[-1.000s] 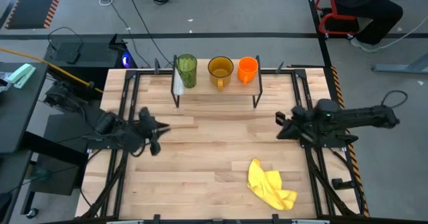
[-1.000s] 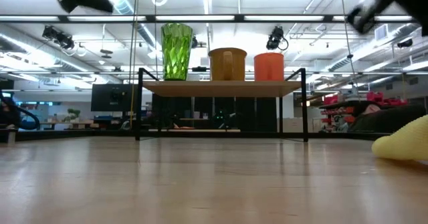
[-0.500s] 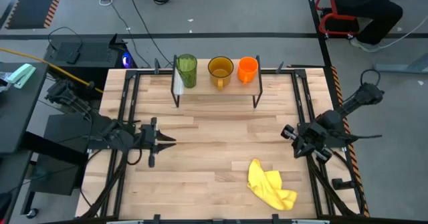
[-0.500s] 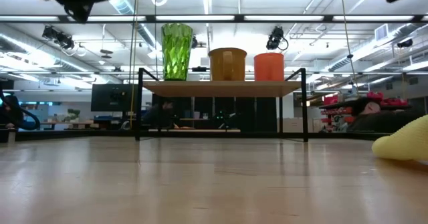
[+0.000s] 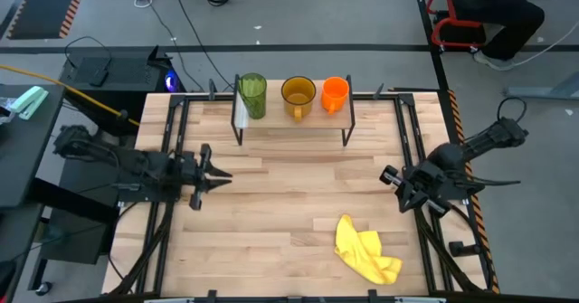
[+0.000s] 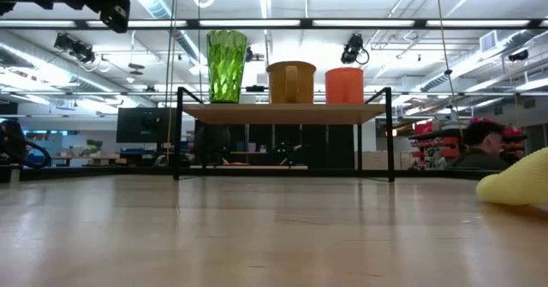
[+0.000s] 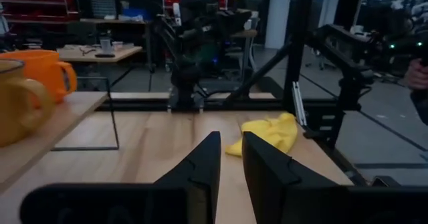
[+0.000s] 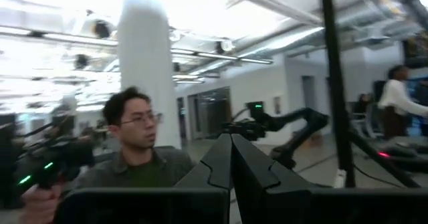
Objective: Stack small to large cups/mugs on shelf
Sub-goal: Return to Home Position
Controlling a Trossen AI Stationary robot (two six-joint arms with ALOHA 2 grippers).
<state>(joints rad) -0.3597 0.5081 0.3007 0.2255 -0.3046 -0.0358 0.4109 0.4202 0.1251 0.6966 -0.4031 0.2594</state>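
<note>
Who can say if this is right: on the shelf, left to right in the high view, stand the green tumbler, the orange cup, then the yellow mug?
Not quite: the last two are swapped. The high view shows the green tumbler, then the yellow mug in the middle, then the orange cup at the right end of the shelf.

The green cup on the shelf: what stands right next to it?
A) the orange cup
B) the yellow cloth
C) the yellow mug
C: on the shelf the green cup stands at one end, the yellow mug is in the middle beside it, and the orange cup is at the far end.
</note>
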